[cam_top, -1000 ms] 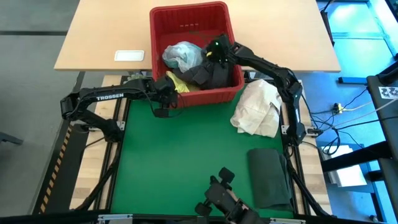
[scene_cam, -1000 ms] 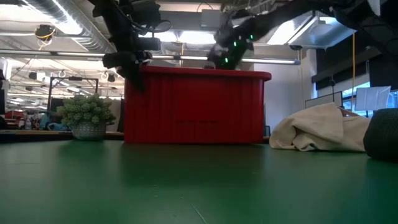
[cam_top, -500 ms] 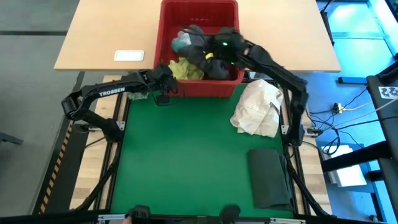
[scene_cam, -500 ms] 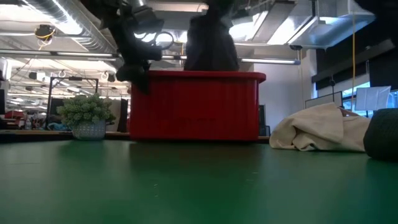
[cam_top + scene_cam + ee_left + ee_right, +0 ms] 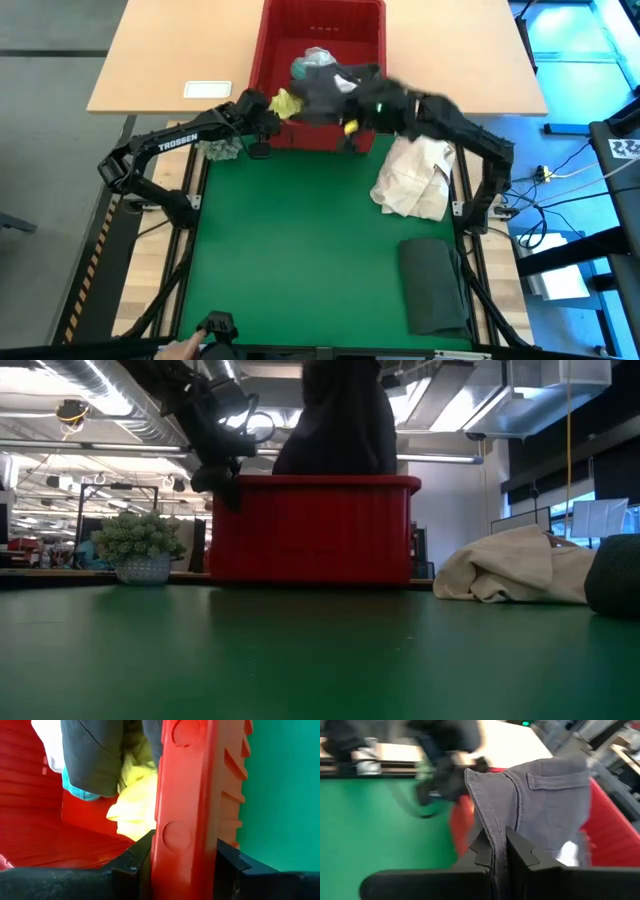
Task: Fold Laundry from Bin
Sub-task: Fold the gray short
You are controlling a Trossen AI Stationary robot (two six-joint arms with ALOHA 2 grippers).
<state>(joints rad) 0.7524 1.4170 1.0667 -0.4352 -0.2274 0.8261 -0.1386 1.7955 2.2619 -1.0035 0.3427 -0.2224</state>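
— Bin [image 5: 322,60] sitting at the far edge of the green table [image 5: 300,250], seen from above. Left gripper [image 5: 262,118] clamping the near rim at the left corner. Right gripper [image 5: 352,98] pinching a grey garment [image 5: 335,82] over the near wall, lifting it above the yellow [image 5: 285,102] and turquoise [image 5: 312,62] pieces lying inside.
— And off to the right?
— Cream cloth bundle [image 5: 415,175] lying beside the bin; folded dark garment [image 5: 435,285] resting near the front right corner.
— Low view?
— Showing the bin [image 5: 312,528] upright, grey garment [image 5: 340,420] hanging above its rim, left gripper [image 5: 222,470] biting the left corner, small potted plant [image 5: 140,548] standing left of it.
— Left wrist?
— Fingers [image 5: 137,857] straddling the red rim [image 5: 185,805], yellow cloth [image 5: 135,800] piling inside.
— Right wrist?
— Fingers [image 5: 520,852] closing tight on grey fabric [image 5: 540,805], draping over the bin [image 5: 610,827].
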